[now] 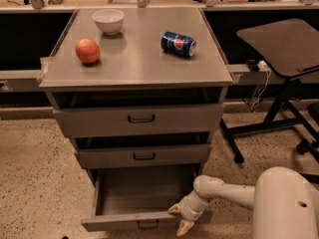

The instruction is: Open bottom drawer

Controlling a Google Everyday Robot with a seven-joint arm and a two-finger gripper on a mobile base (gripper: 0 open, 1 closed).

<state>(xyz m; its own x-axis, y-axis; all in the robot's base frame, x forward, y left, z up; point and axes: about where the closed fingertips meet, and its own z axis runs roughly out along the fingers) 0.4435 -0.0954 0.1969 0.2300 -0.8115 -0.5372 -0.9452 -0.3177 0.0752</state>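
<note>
Pulling step looks nearly done: the bottom drawer (142,195) stands well out, with the claw (180,218) at its front's right end (whether it grips, I cannot tell). Next, probably a clean withdrawal.

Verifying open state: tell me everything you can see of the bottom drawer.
The bottom drawer is grey metal, the lowest of three in the cabinet. It is pulled well out, level, and its interior shows nothing inside. Its shallow front carries a small dark loop handle at centre. The gripper sits at the front's right end, apparently touching it.
</note>
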